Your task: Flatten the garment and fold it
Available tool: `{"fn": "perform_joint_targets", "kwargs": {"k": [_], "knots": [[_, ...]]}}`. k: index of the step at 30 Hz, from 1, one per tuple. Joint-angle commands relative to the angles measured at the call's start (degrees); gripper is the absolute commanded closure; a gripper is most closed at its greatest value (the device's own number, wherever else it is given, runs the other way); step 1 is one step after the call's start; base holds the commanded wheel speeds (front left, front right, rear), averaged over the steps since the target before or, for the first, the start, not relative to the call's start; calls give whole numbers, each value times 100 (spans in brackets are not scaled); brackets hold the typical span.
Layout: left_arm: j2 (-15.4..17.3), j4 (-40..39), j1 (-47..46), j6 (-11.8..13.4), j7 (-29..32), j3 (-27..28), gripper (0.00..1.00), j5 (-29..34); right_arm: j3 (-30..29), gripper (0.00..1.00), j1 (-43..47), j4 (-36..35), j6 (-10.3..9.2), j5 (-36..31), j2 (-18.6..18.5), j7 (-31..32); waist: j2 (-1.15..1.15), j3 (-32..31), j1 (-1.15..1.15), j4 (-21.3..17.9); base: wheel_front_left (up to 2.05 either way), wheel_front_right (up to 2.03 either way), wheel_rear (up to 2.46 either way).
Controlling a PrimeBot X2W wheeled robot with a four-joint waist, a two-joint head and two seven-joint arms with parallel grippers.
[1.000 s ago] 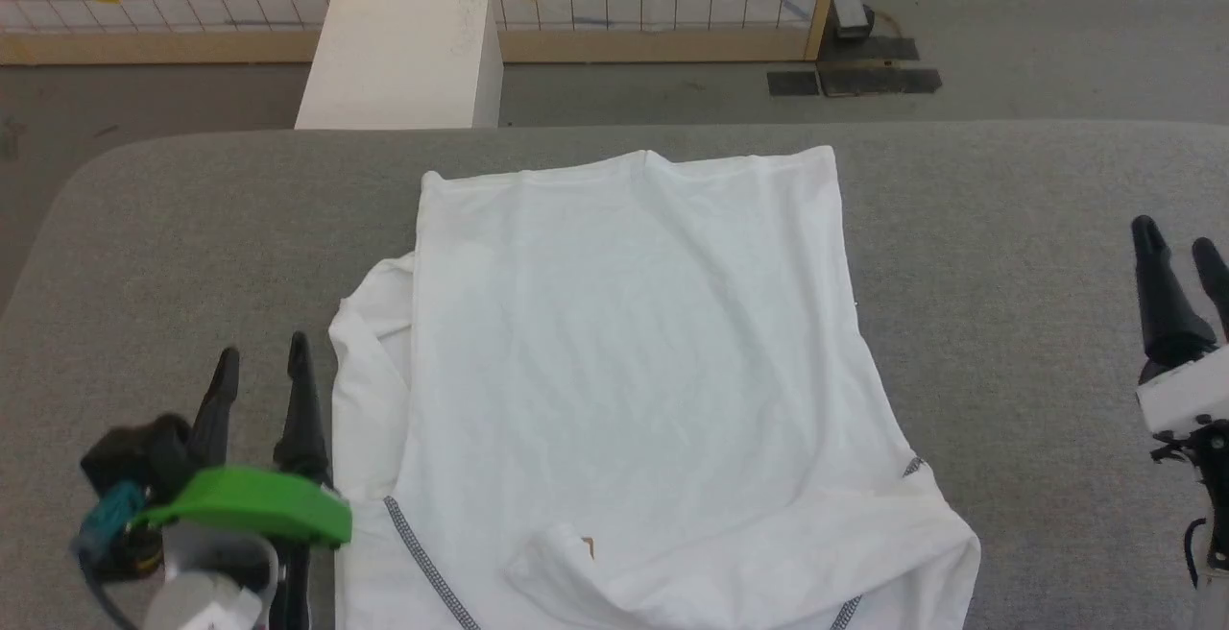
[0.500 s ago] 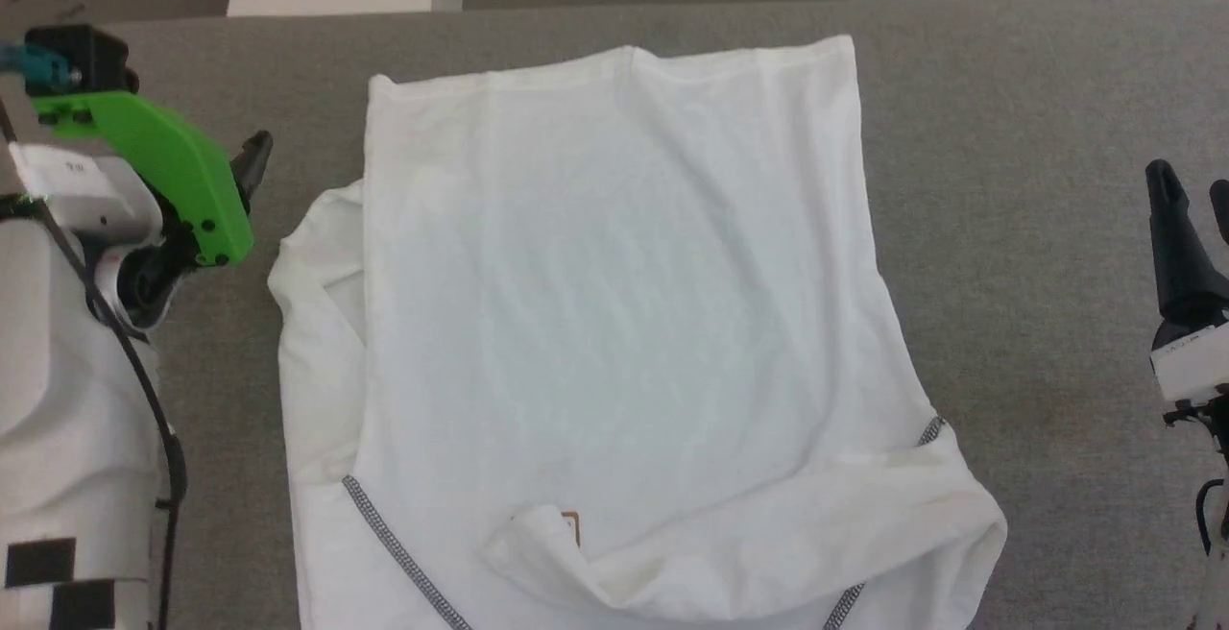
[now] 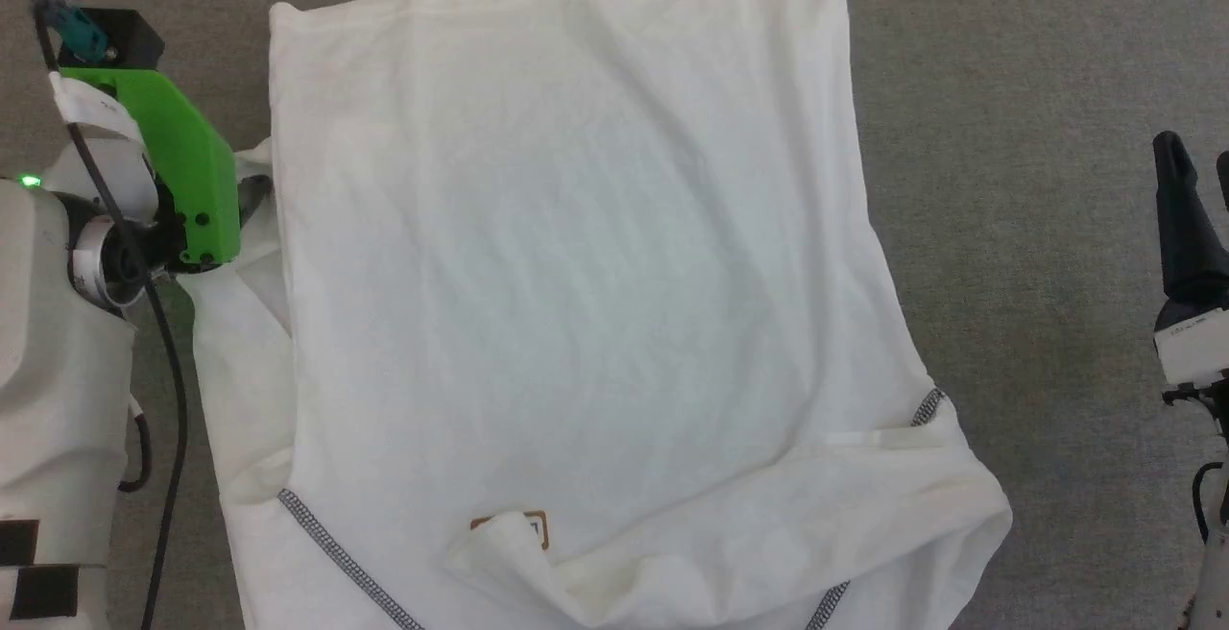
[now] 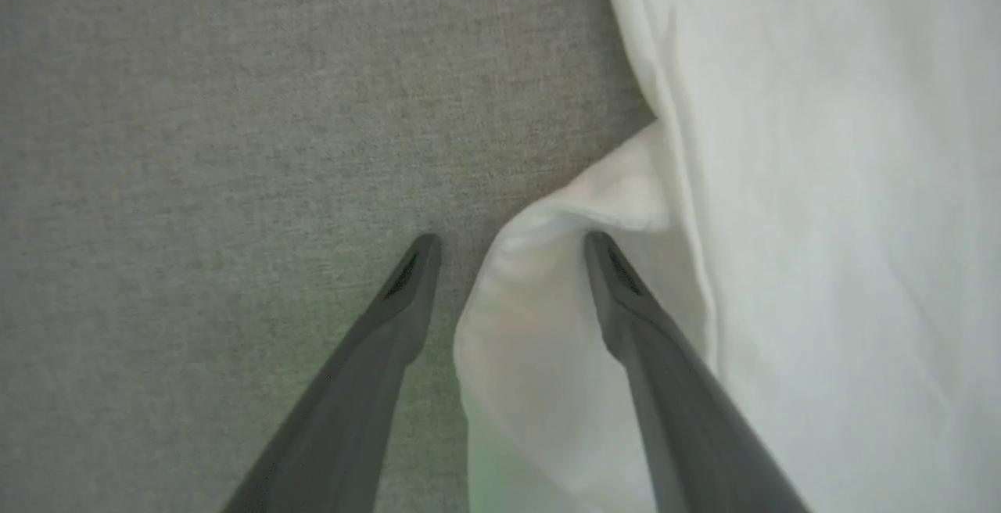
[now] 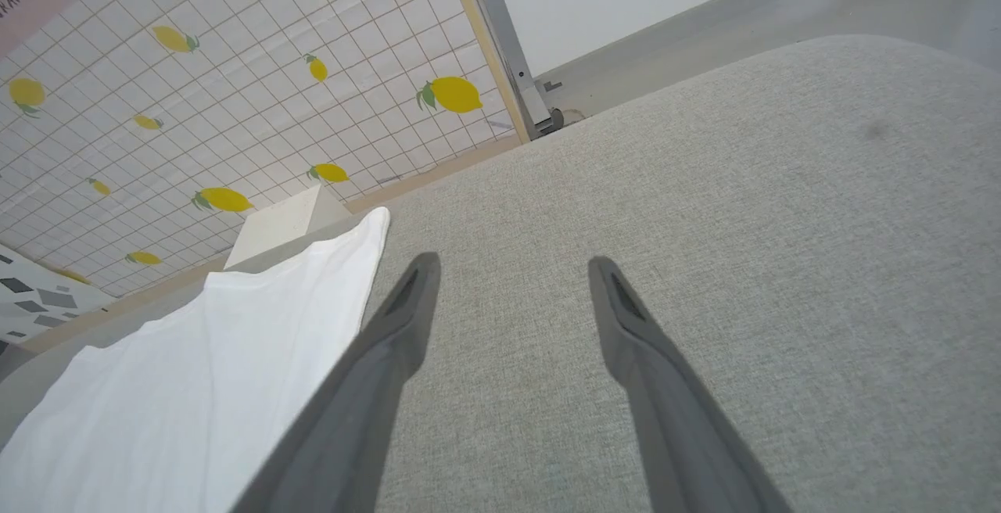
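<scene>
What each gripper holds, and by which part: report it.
Nothing is held. The left gripper, jaws open, straddles a side fold of the garment; the right gripper is open above the grey surface.

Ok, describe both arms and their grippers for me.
Left arm: pale shell, black patches, black cable, bright green bracket, teal plug. Right arm: white at the wrist, black cabling. Left gripper and right gripper: two long dark tapered fingers each.

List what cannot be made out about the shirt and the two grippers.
Head view: the garment runs off the bottom edge.
Head view: a fabric fold half covers the label; its print is too small.
Head view: the green mount hides most of the left gripper.
Head view: the right edge cuts off part of the right gripper.
</scene>
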Motion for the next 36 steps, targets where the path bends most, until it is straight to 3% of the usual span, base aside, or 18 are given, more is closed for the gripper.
{"fn": "perform_joint_targets", "kwargs": {"k": [1,3,4,9,14,26,32,36], "knots": [[-31,52,43,-31,61,-23,0,-69,15,0,-102,3,-8,46,4,-44,0,82,-1,-49,0,0,0],[-116,73,94,-32,126,10,4,-227,17,0,-104,20,-8,48,4,-62,0,103,-1,-45,0,0,0],[-151,63,113,-32,112,23,100,-296,7,0,-107,25,-8,48,5,-72,0,116,-1,-36,0,0,0],[-175,47,181,-4,-200,163,100,-470,-13,0,-120,76,-8,40,5,-97,0,89,-1,9,0,0,0],[-109,97,237,281,-904,609,100,-547,0,0,-134,152,-8,6,5,-119,0,-85,-1,87,0,0,0],[334,223,939,1289,-2327,1762,100,-491,-34,0,-13,306,-8,-60,5,-86,0,-690,-1,458,0,0,0],[307,182,1250,1411,-2876,2158,100,-646,-21,0,47,388,-8,-46,5,-76,0,-963,-1,570,0,0,0],[327,38,1530,1219,-3374,2472,100,-855,-25,0,122,501,-8,-32,5,-97,0,-1243,-1,603,0,0,0]]}}
